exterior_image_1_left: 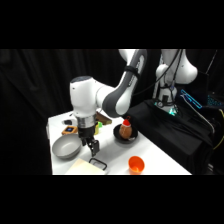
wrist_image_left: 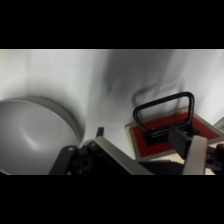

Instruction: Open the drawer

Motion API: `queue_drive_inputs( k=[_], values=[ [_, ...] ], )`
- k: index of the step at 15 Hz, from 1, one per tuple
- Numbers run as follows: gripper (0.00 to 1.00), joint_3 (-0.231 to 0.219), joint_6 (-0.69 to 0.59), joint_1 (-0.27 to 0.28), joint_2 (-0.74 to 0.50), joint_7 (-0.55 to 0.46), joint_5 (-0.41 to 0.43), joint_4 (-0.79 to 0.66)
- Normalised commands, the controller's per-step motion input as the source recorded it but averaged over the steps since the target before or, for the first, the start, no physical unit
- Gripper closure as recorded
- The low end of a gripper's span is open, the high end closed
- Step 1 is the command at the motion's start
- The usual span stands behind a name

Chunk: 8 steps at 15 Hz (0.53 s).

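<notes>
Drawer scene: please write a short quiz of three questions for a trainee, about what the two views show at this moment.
1. True or false: the gripper is shut on the black handle of the drawer.
2. In the side view, which thing lies to the picture's left of the gripper? A) the grey bowl B) the orange cup C) the black plate
3. Fill in: in the wrist view, the drawer's U-shaped handle is ____ in colour.

Key
1. False: the gripper is open and is not closed on the handle.
2. A
3. black
</notes>
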Motion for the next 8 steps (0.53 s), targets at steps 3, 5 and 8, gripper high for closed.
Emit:
queue_drive_inputs(
  k=[3,5,8],
  values=[
    [0.0,0.005,0.11,0.009,0.21,-0.04,-0.034,0.24],
    [0.0,0.027,0.1,0.007,0.2,-0.04,-0.024,0.23],
    [0.0,0.033,0.1,0.002,0.2,-0.05,-0.019,0.23]
  ],
)
